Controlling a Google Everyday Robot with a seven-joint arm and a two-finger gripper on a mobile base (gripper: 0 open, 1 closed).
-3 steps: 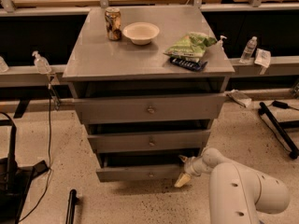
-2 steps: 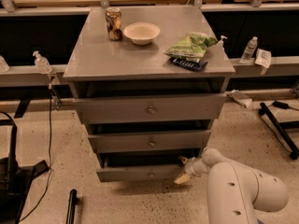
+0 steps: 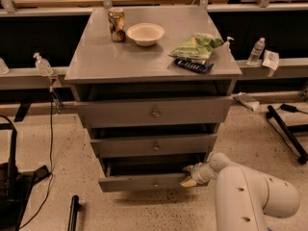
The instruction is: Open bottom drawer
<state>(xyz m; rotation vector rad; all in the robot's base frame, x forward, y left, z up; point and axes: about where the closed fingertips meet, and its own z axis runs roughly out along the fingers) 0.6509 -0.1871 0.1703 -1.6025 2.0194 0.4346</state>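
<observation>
The jaws are apart. The gripper sits against the right end of the bottom drawer, which juts partly out below the middle drawer. On the tabletop stand a can and a bowl.

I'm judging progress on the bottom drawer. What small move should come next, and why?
Probably opening the jaws wider to let go of the drawer. The gripper sits at the right end of the bottom drawer, which is only partly out, with a dark gap showing above its front.
</observation>
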